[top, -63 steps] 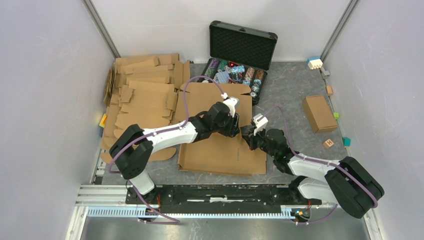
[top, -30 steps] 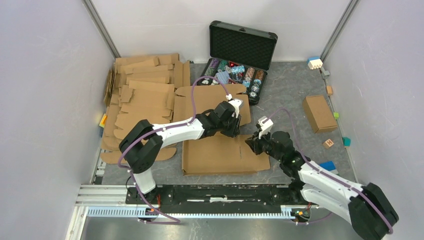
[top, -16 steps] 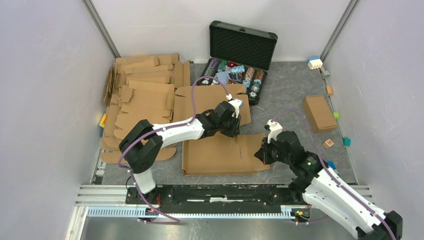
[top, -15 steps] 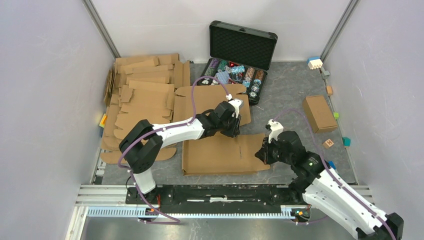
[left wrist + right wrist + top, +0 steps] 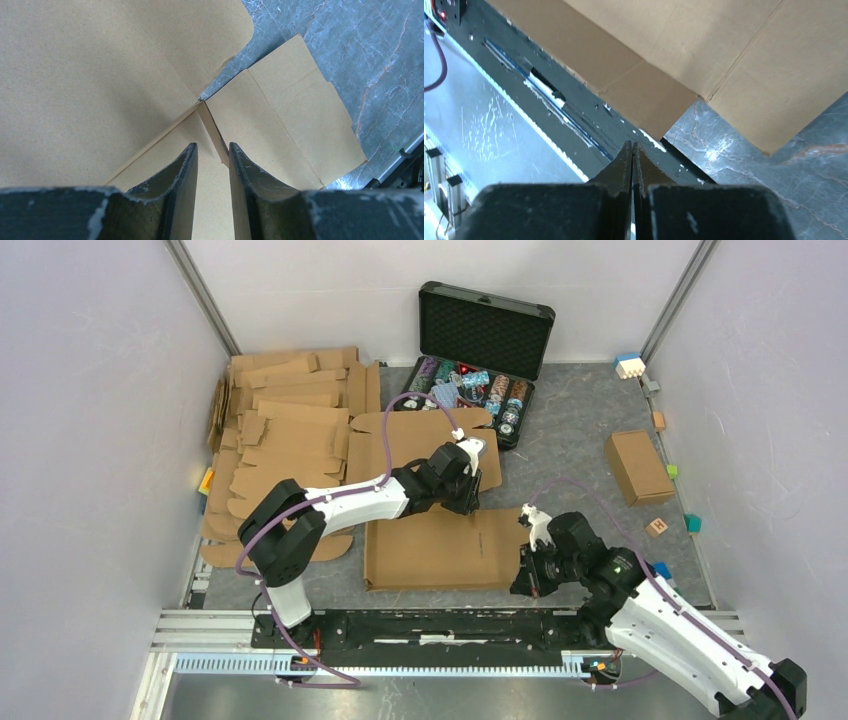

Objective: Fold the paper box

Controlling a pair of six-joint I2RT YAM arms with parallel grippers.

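The right gripper [image 5: 632, 148] had drawn back, closed empty, past the paper box's [image 5: 440, 545] near corner; the left gripper [image 5: 212, 147] hung narrowly parted over a crease.

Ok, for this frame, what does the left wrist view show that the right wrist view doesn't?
Only the left wrist view: the left claw, fingers slightly apart, above the spot where a rounded flap of the paper box meets its creased panels. Only the right wrist view: the right claw, fingers pressed together, over the black base rail and silver frame beside the box's near corner. Both: the plain brown cardboard and the grey marbled table.
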